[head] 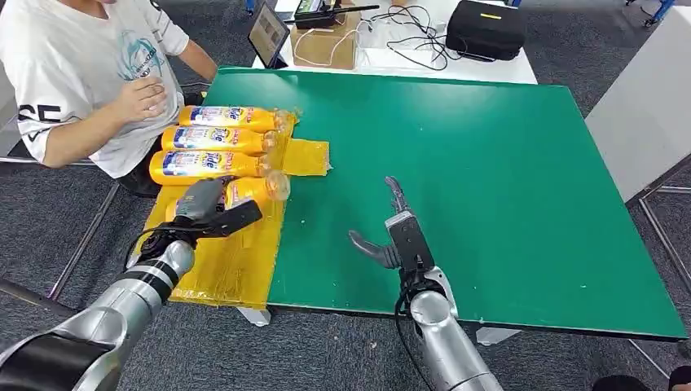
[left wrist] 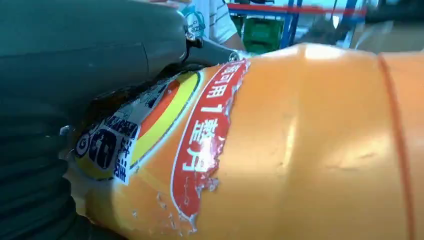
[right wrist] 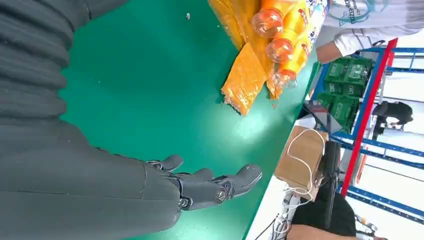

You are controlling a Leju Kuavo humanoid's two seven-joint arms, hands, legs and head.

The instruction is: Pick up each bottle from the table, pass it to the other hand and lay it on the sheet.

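As our left hand [head: 213, 213] grips an orange bottle [head: 257, 190] above the yellow sheet [head: 236, 261], three more bottles [head: 213, 140] rest in a row just beyond it. Our right hand [head: 397, 236] hovers with fingers spread above the green tabletop [head: 489, 179], holding nothing. A seated person [head: 81, 73] waits beside the sheet.

Bright, even light from overhead; shadows under the hands are faint. A pale sheen lies on the green table [right wrist: 150, 85] in the right wrist view. The bottle [left wrist: 310, 150], pressed close to the left wrist camera, carries a soft highlight and looks slightly blurred.
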